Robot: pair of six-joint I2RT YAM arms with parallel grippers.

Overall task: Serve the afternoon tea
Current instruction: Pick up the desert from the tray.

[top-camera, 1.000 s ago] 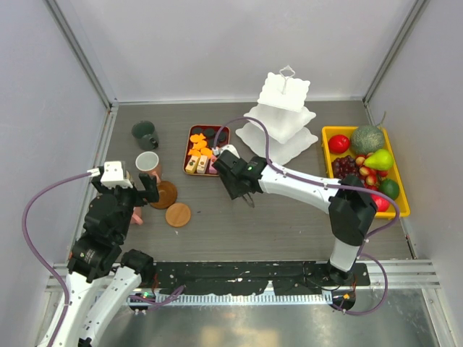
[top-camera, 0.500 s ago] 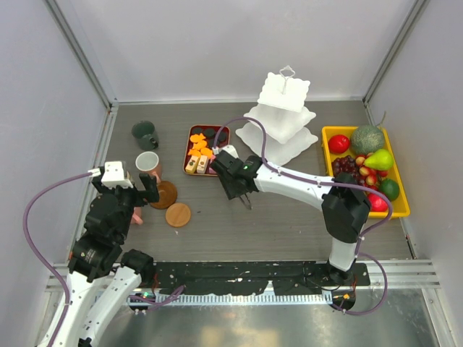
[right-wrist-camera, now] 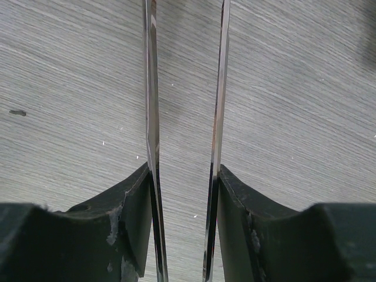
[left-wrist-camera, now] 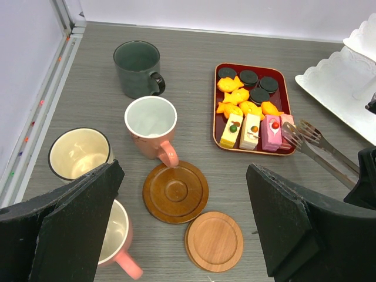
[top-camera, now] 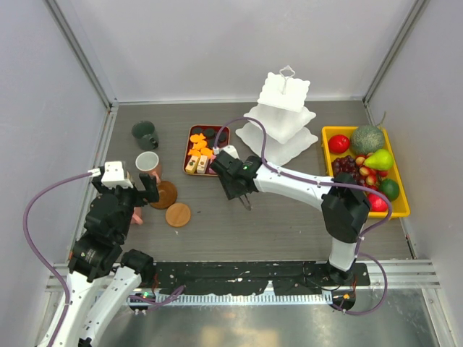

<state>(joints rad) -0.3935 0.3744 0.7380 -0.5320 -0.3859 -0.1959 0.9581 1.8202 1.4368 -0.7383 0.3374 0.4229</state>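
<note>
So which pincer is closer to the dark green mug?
Left. The left pincer sits open nearer the robot than the dark green mug; the right pincer, holding tongs, is well off to its right.

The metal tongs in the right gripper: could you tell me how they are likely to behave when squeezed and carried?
The metal tongs probably spring back: their two thin arms stand apart, each pressed against a finger of the right gripper. The polished steel may slip in that hold. Long and slim, they are likely light, though the tips could wobble.

The left pincer (left-wrist-camera: 183,176) gapes wide; the right pincer (right-wrist-camera: 183,176), arm outstretched, clamps metal tongs (right-wrist-camera: 151,88).
</note>
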